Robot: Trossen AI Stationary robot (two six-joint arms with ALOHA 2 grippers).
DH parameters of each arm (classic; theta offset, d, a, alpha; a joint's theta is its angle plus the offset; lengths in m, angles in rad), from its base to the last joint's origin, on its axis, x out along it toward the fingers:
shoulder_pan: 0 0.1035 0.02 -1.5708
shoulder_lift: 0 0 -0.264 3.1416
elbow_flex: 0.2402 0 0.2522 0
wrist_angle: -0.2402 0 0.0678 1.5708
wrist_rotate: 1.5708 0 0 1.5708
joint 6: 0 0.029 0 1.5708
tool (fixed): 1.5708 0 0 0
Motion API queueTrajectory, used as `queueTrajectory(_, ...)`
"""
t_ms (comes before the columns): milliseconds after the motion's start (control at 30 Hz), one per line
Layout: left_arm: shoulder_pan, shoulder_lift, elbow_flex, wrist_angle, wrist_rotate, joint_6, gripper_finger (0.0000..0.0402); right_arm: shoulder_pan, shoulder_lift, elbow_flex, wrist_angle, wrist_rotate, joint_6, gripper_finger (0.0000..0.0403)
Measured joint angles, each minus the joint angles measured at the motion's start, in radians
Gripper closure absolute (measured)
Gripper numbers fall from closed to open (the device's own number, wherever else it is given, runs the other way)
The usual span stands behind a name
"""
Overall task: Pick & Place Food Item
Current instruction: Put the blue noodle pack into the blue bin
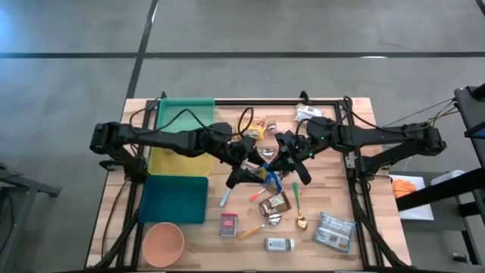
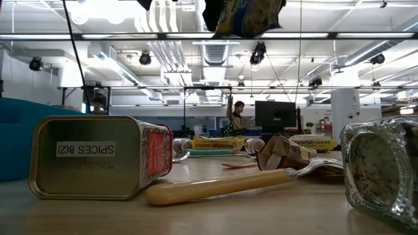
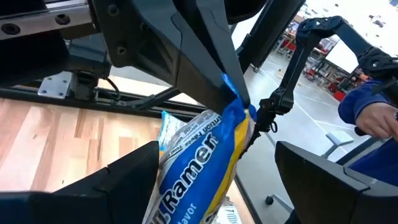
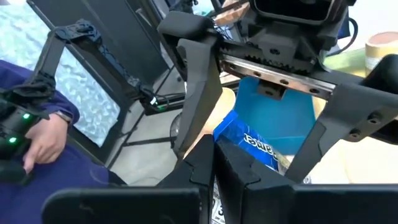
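Observation:
A blue-and-yellow ramen packet (image 3: 199, 162) hangs in the air over the middle of the table (image 1: 333, 262), also seen from above (image 1: 271, 179) and at the top of the low view (image 2: 245, 16). My right gripper (image 4: 214, 168), reaching in from the table's right, is shut on it. My left gripper (image 3: 217, 186) faces it from the left and is open, with one finger (image 3: 118, 186) on each side of the packet's lower part. I cannot tell whether those fingers touch it. My right gripper pinches the packet's blue top end (image 3: 233, 93) between its two shut fingers (image 3: 208, 56). It comes at it about level from the table's right side. The packet hangs below the fingers, slightly tilted, lifted clear of the table.
Below lie a spice tin (image 1: 229, 224), a wooden-handled utensil (image 2: 222, 186), spoons, a jar (image 1: 279, 244) and a silver packet (image 1: 334, 230). A green tray (image 1: 186, 129), a teal bin (image 1: 176, 199) and a pink bowl (image 1: 164, 243) stand at the left. A person's hand (image 3: 376, 118) shows beyond the table.

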Motion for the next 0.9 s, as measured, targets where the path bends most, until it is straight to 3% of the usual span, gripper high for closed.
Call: queueTrajectory(900,-0.004,0.0,0.0,0.033,0.048,0.03,0.0385,0.028,0.028,-0.002,0.058,-0.006,0.038,0.0395)
